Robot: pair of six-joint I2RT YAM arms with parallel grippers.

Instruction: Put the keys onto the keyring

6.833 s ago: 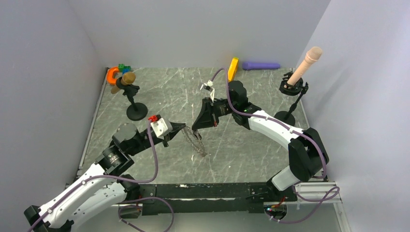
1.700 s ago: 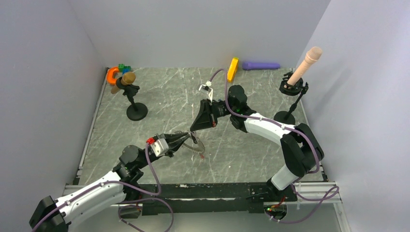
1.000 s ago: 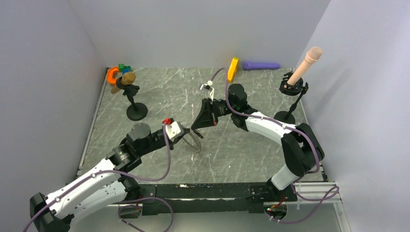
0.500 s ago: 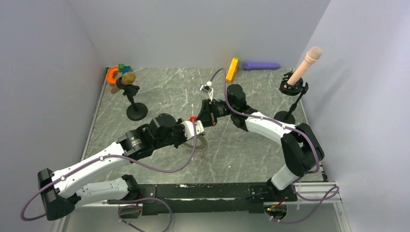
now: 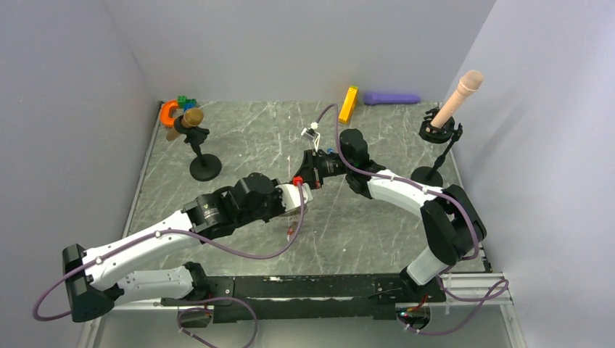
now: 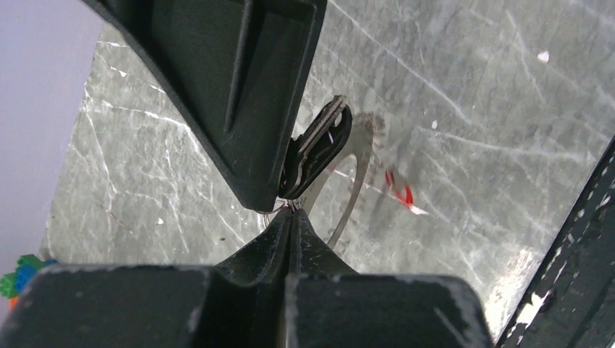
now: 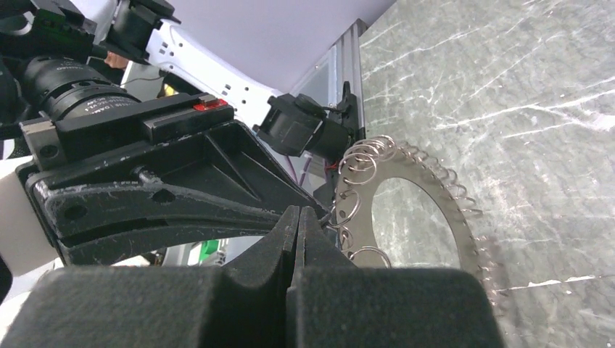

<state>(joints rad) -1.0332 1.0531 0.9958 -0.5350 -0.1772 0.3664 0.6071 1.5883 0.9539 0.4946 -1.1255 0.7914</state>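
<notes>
Above the middle of the desk (image 5: pixel 217 130), the left gripper (image 6: pixel 290 221) and right gripper (image 7: pixel 299 217) meet tip to tip. The left one is pinching the coiled rim of the keyring (image 7: pixel 435 174), and the right one holds a black key at it. The loop hangs with its long axis pointing down toward the desk.

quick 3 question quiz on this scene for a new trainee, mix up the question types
1. True or false: the left gripper and the right gripper are both shut.
2. The yellow block lies:
A. at the far edge of the table, near the purple cylinder
B. between the arm bases
C. in the left gripper
3. Fill in: in the left wrist view, the key seen against the table to the right of the keyring is ____.

Key: 1 true; 2 A; 3 red
</notes>
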